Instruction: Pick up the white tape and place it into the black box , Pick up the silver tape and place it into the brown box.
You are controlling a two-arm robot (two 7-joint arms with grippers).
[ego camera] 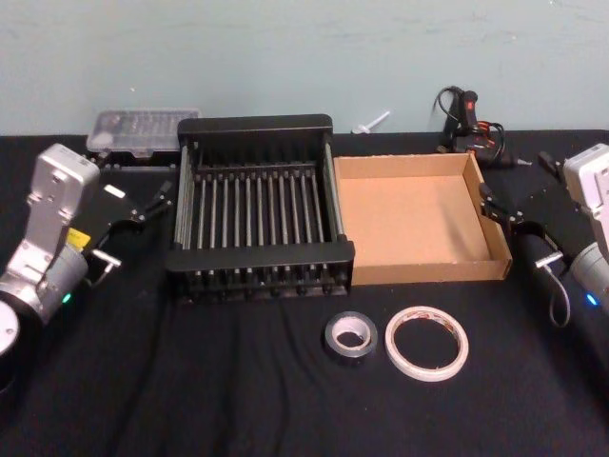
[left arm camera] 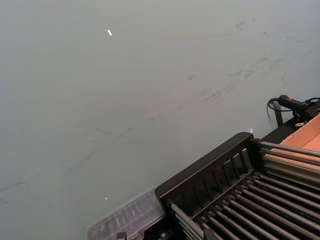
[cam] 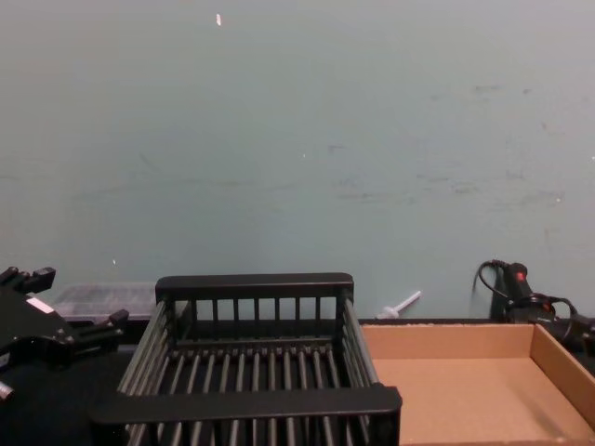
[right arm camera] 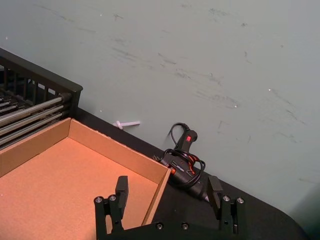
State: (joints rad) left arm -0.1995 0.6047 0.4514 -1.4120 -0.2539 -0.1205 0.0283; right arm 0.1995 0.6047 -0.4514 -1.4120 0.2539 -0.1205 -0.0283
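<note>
The white tape [ego camera: 426, 343] lies flat on the black cloth near the front, right of centre. Just to its left lies the smaller silver tape [ego camera: 349, 334]. Behind them the black box [ego camera: 255, 125] and the brown box [ego camera: 419, 271] stand side by side, both with nothing inside. My left gripper [ego camera: 147, 202] hovers open to the left of the black box [cam: 251, 402]; the chest view catches that gripper [cam: 60, 307] at lower left. Open as well, my right gripper [ego camera: 514, 192] hangs at the brown box's right wall, its fingers [right arm camera: 121, 189] spread over the box's far right corner [right arm camera: 162, 175].
A clear plastic case [ego camera: 143, 129] sits behind the black box at the back left. A black and red glue gun [ego camera: 466, 119] with its cord and a small white piece [ego camera: 373, 121] lie at the back right, against the pale wall.
</note>
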